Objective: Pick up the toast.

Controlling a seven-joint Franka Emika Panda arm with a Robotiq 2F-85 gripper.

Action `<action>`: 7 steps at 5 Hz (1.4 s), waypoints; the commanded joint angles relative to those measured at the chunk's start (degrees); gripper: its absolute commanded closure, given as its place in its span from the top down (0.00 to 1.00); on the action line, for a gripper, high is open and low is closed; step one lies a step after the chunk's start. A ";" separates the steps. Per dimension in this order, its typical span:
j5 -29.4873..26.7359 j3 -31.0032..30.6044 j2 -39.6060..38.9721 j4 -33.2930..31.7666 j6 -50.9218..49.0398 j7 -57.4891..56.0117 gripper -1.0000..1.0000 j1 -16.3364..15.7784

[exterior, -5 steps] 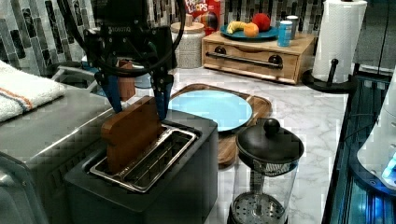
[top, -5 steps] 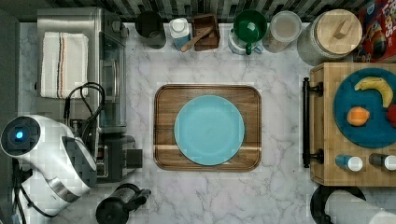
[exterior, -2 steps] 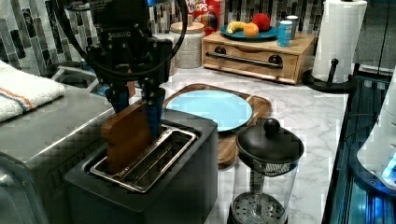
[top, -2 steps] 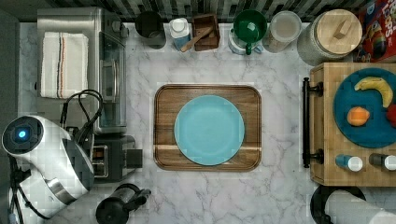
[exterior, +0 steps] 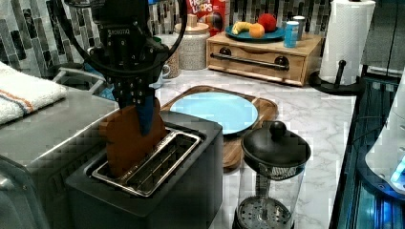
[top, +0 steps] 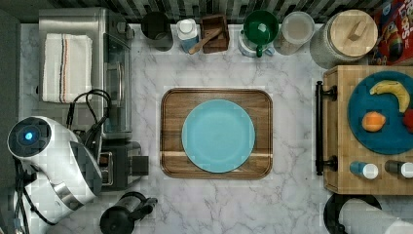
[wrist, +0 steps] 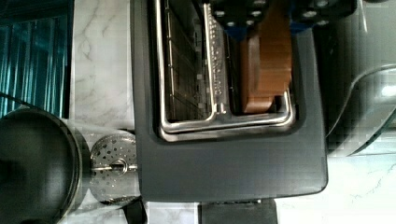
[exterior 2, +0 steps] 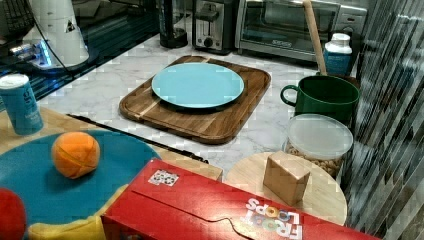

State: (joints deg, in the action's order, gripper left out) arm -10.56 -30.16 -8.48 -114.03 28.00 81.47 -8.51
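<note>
The toast is a reddish-brown slice standing upright in one slot of the black toaster; its top half sticks out. My gripper has come down from above and straddles the slice's top edge. A blue finger pad presses on the face toward the empty slot, and the other finger is hidden behind the slice. In the wrist view the toast sits between the two fingers of the gripper, which is shut on it. The second slot is empty.
A glass french press stands right beside the toaster. A silver toaster oven with a striped towel on top is on the other side. A light-blue plate lies on a wooden tray mid-counter. Jars and a mug line the back.
The gripper stayed down at the toast, and its fingers closed from a wide spread onto the slice. The toast still stands in its slot.
</note>
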 commanded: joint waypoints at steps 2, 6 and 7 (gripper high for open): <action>-0.53 -4.49 4.43 16.68 -11.59 1.60 0.00 -4.02; -1.89 2.35 10.81 8.22 -9.61 -11.60 0.00 5.11; -0.64 8.84 12.02 5.49 -9.03 -15.27 0.00 6.28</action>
State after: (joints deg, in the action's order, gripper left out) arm -11.18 -27.18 0.96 -106.65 18.84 71.45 -5.33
